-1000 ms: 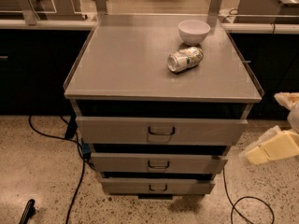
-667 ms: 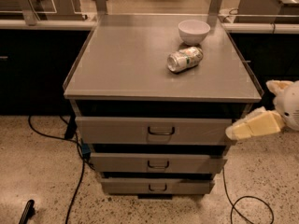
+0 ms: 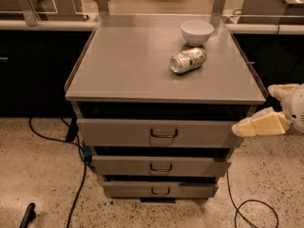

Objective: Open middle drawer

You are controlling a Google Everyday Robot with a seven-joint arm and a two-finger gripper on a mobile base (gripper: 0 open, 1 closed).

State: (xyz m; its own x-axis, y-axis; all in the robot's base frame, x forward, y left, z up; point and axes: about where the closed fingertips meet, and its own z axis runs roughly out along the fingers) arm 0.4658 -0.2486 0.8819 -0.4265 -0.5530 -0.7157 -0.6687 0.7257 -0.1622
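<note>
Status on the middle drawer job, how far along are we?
Done: nothing visible; the middle drawer looks closed, its handle untouched. In hand: the gripper hangs off the right side of the cabinet, level with the top drawer, clear of that handle. Left: move in to the handle, grasp it, pull the drawer out.

Likely lab: glass-partitioned benches [image 3: 42,24] behind; gripper [image 3: 254,110] at right

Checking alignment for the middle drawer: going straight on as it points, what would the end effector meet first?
Probably the right end of the top drawer front, not the middle drawer below. The end effector sits just right of it, aimed left; depth is unclear.
</note>
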